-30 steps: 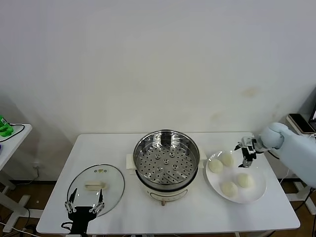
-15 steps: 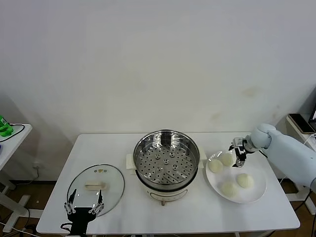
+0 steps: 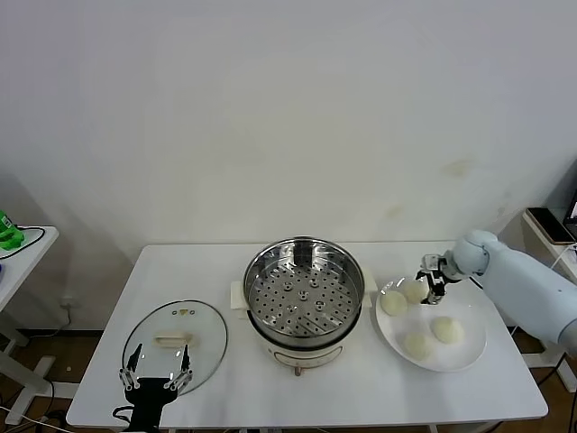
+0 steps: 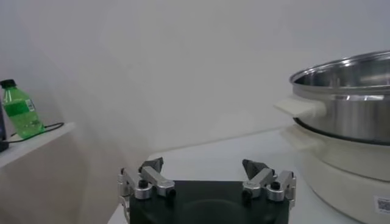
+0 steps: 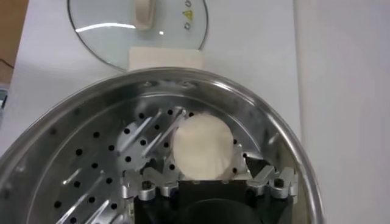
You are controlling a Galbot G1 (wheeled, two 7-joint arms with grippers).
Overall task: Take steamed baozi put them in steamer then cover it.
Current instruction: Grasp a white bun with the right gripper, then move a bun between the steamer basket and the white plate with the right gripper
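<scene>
1. Head view: right gripper (image 3: 431, 281) hangs over the baozi (image 3: 414, 290) on the plate (image 3: 469, 352), right of the empty steamer (image 3: 302, 298).
2. Its jaws stand spread wide around that bun, holding nothing.
3. Risk: closing off-centre could squash the bun or roll it away.
4. Left gripper (image 3: 155, 379), open, sits parked front-left of the steamer.

Four cream-white steamed baozi (image 3: 415, 290) sit right of centre; the shiny, perforated steamer (image 3: 305, 289) stands uncovered and empty, centre frame.

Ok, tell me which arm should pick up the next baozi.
Right. The right gripper hangs over the white plate's far edge, right beside a baozi. The left gripper sits open by the glass lid, on the steamer's other side.
</scene>
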